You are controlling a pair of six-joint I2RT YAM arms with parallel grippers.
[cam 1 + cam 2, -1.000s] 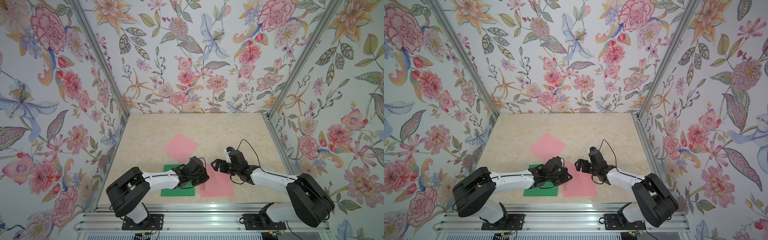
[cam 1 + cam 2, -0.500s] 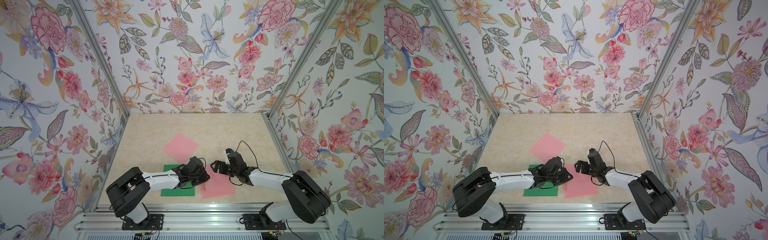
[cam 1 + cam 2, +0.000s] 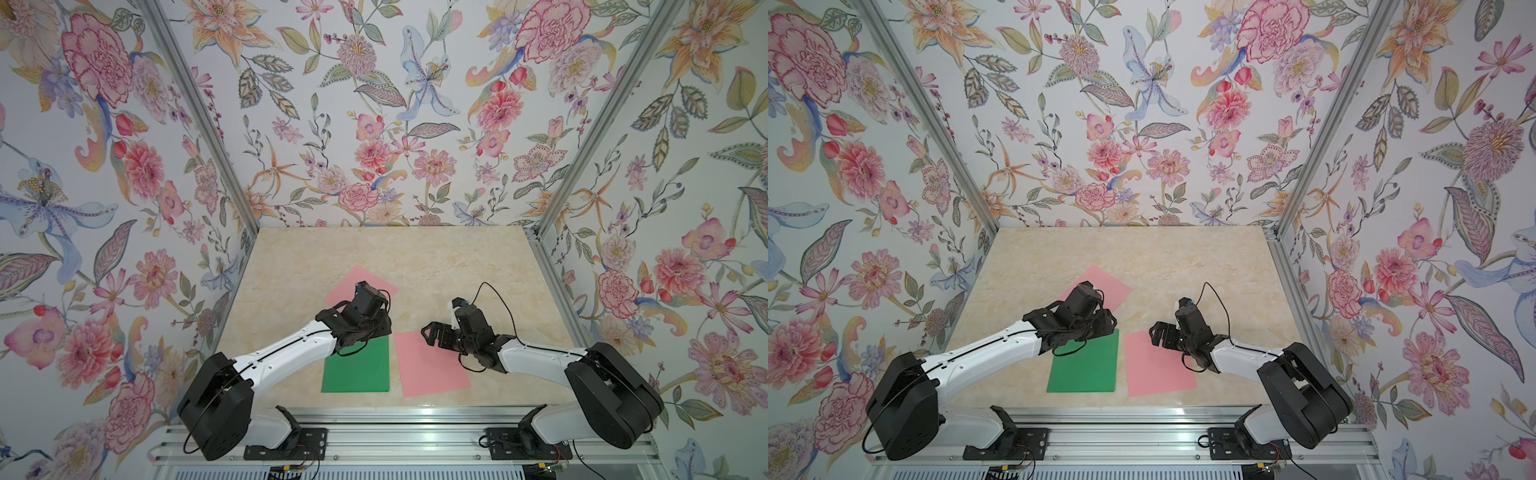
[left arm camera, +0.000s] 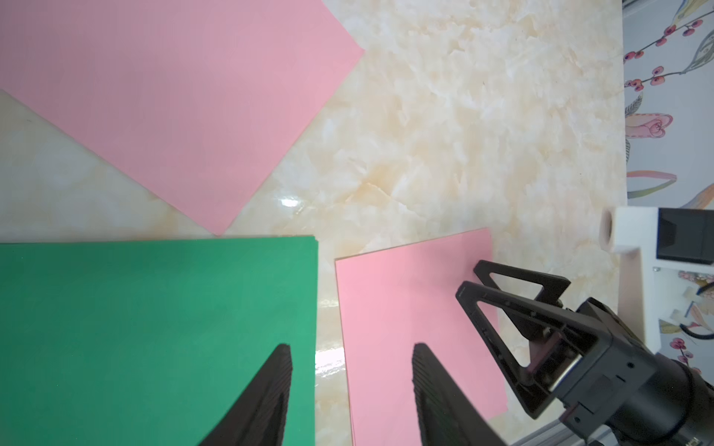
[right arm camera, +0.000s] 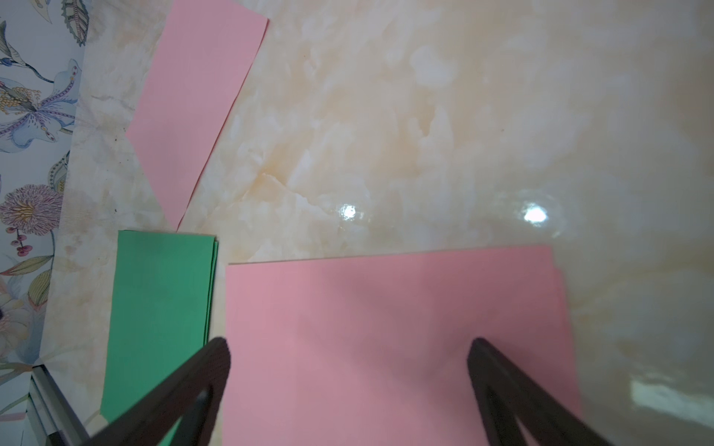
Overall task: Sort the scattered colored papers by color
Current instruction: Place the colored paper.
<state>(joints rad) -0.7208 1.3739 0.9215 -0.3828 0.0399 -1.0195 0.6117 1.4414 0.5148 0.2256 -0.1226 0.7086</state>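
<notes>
desk [image 3: 457,257]: sorting judged nearly done | green stack [image 3: 357,370] and pink stack [image 3: 432,370] side by side at front, apart | one pink sheet [image 3: 345,286] loose behind, askew, unstacked | left claw [image 4: 351,347] open, empty; right claw [image 5: 347,341] wide open over pink stack | right wrist view alone shows layered stack edges; top views read flat

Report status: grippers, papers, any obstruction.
Left gripper open, empty, by green stack edge. Right gripper open, empty, over pink pile. One pink sheet lies apart, unsorted. Nothing on it.
</notes>
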